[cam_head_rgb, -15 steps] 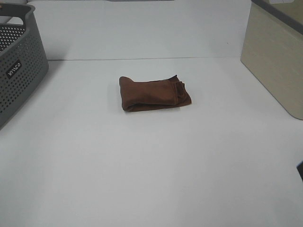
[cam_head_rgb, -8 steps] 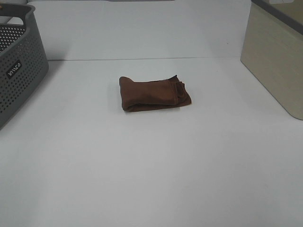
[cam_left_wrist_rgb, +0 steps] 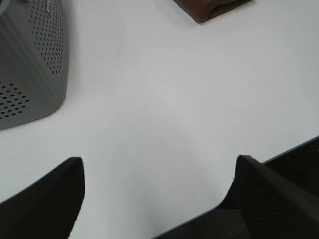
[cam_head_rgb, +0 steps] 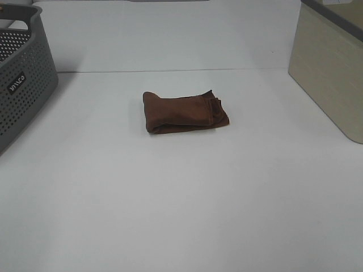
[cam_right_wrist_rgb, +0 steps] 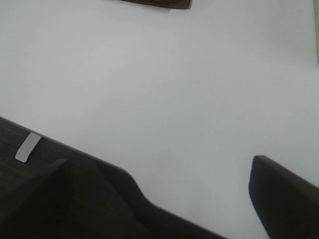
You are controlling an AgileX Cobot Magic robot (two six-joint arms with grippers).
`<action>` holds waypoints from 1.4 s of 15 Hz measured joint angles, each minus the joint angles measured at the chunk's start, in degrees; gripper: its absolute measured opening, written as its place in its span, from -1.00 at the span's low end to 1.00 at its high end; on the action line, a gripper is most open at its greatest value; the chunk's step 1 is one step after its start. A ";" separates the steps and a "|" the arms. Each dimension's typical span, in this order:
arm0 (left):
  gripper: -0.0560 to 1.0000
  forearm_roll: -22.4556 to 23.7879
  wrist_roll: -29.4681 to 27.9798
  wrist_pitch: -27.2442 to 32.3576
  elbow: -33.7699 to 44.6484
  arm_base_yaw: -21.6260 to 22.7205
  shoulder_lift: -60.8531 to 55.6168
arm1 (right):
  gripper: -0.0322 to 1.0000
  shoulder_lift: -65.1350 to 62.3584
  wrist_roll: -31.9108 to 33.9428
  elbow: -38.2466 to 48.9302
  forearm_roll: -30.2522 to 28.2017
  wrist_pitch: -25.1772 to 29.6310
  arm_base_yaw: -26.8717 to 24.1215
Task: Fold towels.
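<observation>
The dark reddish-brown towel [cam_head_rgb: 184, 112] lies folded into a small thick rectangle on the white table [cam_head_rgb: 181, 198], a little behind the middle. A corner of it shows in the left wrist view [cam_left_wrist_rgb: 214, 7] and a sliver in the right wrist view [cam_right_wrist_rgb: 159, 3]. Neither gripper shows in the exterior high view. My left gripper [cam_left_wrist_rgb: 157, 199] is open and empty over the table's front edge. My right gripper [cam_right_wrist_rgb: 159, 199] is open and empty, also at the front edge. Both are far from the towel.
A grey perforated basket [cam_head_rgb: 20, 73] stands at the left edge; it also shows in the left wrist view [cam_left_wrist_rgb: 30, 59]. A beige box [cam_head_rgb: 332, 65] stands at the right edge. A small white label [cam_right_wrist_rgb: 28, 147] sits on the dark surface below the table's front edge.
A dark bit of the right arm at the right edge of the exterior high view one second ago has withdrawn out of view. The towel has not moved.
</observation>
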 joint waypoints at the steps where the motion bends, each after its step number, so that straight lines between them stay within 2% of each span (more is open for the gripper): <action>1: 0.58 -0.06 0.00 0.00 0.00 0.00 0.00 | 0.79 0.00 0.00 0.00 0.00 0.00 0.00; 6: 0.58 -0.11 0.00 0.00 0.00 0.00 -0.06 | 0.79 0.00 0.00 0.00 0.00 0.00 0.00; 8: 0.58 -0.17 0.00 0.00 0.00 1.66 -0.06 | 0.79 0.00 0.00 0.00 0.00 0.00 0.00; 9: 0.58 -0.17 0.00 0.00 0.00 7.45 -0.17 | 0.79 -0.23 0.00 0.00 0.06 0.00 -1.20; 10: 0.58 -0.17 0.00 0.00 0.00 11.46 -0.80 | 0.79 -1.03 0.00 0.00 0.11 0.00 -2.81; 14: 0.58 -0.17 0.00 0.00 0.00 21.60 -5.61 | 0.79 -6.42 0.00 0.00 0.11 -0.06 -8.88; 17: 0.58 -0.17 0.00 0.00 0.00 21.89 -8.02 | 0.79 -11.06 0.00 0.00 0.40 -0.06 -10.43; 21: 0.58 -0.17 0.11 0.00 0.00 16.56 -8.02 | 0.79 -11.57 0.00 0.00 0.63 -0.06 -10.66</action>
